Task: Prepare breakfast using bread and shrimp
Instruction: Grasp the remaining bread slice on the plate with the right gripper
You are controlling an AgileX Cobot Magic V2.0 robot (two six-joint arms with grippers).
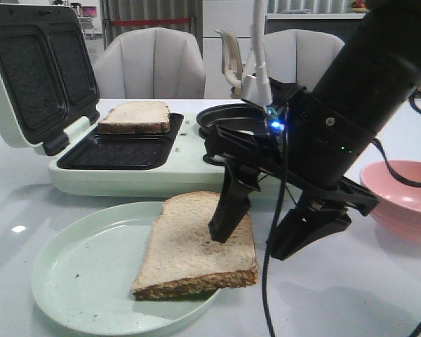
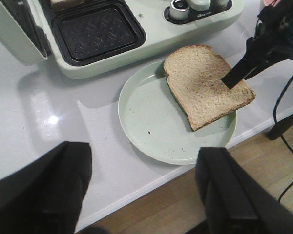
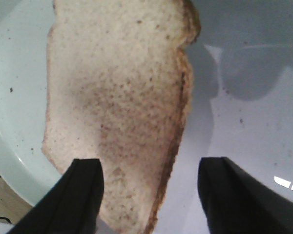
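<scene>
One slice of bread (image 1: 189, 249) lies on a pale green plate (image 1: 84, 274), overhanging its right rim. My right gripper (image 1: 251, 244) is open and straddles the slice's right crust edge, one finger down on the crumb and the other over the table. The right wrist view shows this bread (image 3: 117, 97) with my right gripper (image 3: 150, 163) astride its crust. A second slice of bread (image 1: 135, 116) sits in the far compartment of the open sandwich maker (image 1: 189, 165). My left gripper (image 2: 142, 148) hangs open and empty over the table's front edge, near the plate (image 2: 151, 112). No shrimp is in view.
A pink bowl (image 1: 407, 196) stands at the right, behind my right arm. The sandwich maker's near compartment (image 1: 116, 151) is bare and its lid (image 1: 35, 70) stands open at the left. Its knobs (image 2: 178, 7) face upward. Chairs stand behind the table.
</scene>
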